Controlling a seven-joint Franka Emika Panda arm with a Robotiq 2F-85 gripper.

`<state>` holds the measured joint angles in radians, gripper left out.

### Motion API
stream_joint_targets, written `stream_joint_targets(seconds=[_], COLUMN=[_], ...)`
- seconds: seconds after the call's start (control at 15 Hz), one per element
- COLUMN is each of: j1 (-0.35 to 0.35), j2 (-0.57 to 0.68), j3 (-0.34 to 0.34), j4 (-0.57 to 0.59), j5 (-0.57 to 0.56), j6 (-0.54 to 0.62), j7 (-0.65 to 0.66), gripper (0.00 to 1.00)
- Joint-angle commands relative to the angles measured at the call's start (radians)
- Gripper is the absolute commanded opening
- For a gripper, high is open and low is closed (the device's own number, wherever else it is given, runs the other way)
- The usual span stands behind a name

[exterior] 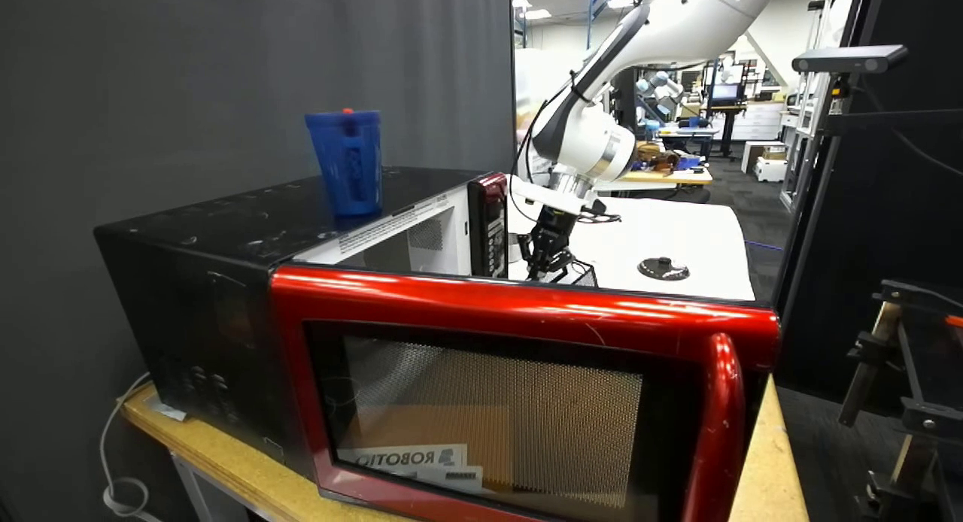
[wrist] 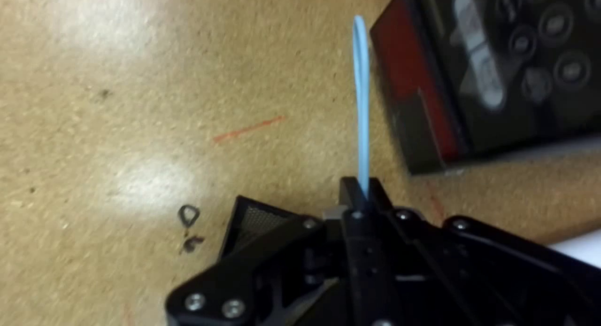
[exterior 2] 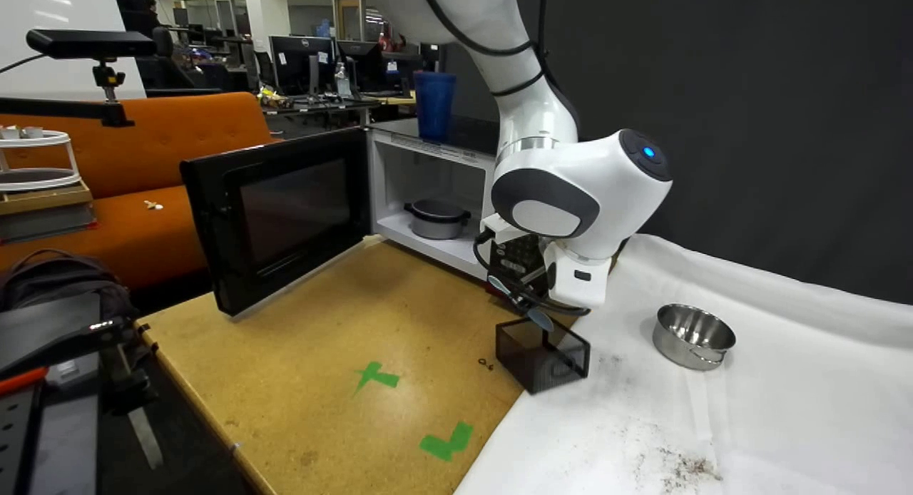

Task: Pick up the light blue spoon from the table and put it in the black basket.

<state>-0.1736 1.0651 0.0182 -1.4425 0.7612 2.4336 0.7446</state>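
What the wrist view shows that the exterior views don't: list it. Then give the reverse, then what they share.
Only the wrist view: a short red line on the wooden tabletop, and a close sight of the gripper shut on the light blue spoon.

Only the exterior views: the blue cup, the open microwave door, the metal bowl and the dark round lid.

Shared: the spoon, gripper and tabletop, plus the black basket, partly hidden in the wrist view, and the microwave, of which that view shows only a corner.

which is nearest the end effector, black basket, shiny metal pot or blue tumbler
The black mesh basket, close below the end effector gripping the light blue spoon. The shiny metal pot stands farther off, the blue tumbler atop the microwave.
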Motion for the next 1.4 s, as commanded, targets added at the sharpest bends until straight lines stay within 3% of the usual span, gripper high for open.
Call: stream_joint_targets(seconds=[0.0,0.33,0.73,1.33], j1=[-0.112,-0.223,-0.217,-0.223], j2=[-0.15,-0.239,-0.253,-0.09], j3=[-0.006,-0.085,-0.128,-0.116], j4=[-0.193,-0.3,-0.299,-0.058], j5=[0.078,0.163,0.161,0.193], j6=[-0.048,-0.166,-0.328,-0.582], j7=[-0.109,-0.271,-0.341,-0.331], gripper=[0.01,0.01,0.01,0.01])
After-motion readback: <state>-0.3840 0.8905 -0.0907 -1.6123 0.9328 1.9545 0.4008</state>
